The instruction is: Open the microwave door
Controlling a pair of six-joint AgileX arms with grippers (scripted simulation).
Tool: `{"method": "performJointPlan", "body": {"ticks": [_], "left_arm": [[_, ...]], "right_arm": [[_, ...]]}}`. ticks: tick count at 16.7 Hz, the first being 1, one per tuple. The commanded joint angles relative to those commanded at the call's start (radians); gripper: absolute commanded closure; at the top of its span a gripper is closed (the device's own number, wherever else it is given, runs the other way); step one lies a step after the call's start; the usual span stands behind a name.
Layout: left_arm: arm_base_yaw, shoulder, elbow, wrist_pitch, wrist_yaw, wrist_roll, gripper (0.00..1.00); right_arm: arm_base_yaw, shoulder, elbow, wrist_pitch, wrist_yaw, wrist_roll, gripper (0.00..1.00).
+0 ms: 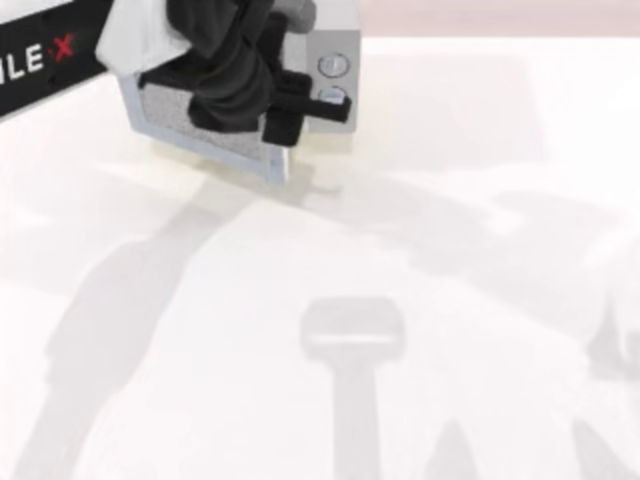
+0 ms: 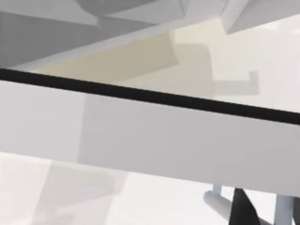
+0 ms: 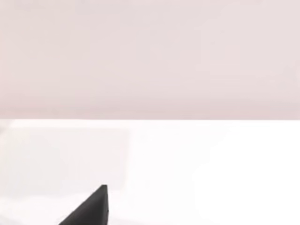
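The microwave (image 1: 338,25) stands at the table's far edge, left of centre. Its door (image 1: 165,110), with the speckled mesh window, is swung partly out from the front, its free edge toward the table's middle. My left gripper (image 1: 285,115) reaches down over the microwave and is shut on the door's pale bar handle (image 2: 218,202). In the left wrist view the door (image 2: 164,136) runs across as a wide grey band, the cream interior (image 2: 117,61) shows beyond it, and the left gripper (image 2: 269,213) sits at the handle. My right gripper (image 3: 96,208) is out of the top view.
Two round knobs (image 1: 333,66) sit on the narrow panel to the right of the door. The white table (image 1: 400,300) stretches in front, with arm shadows on it. A pinkish wall (image 3: 150,56) rises behind the table's far edge.
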Motion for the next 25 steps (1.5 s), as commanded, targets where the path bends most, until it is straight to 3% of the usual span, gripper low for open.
{"method": "performJointPlan", "body": {"ticks": [5,12,25], "left_arm": [[-0.01,0.003,-0.005,0.001,0.012,-0.003,1.0],[0.034,-0.08,-0.108,0.034,0.074,0.128,1.0],[0.035,-0.082,-0.109,0.035,0.075,0.13,1.0]], "right_arm": [[0.0,0.0,0.0,0.0,0.0,0.0,0.0],[0.0,0.0,0.0,0.0,0.0,0.0,0.0],[0.0,0.0,0.0,0.0,0.0,0.0,0.0]]}}
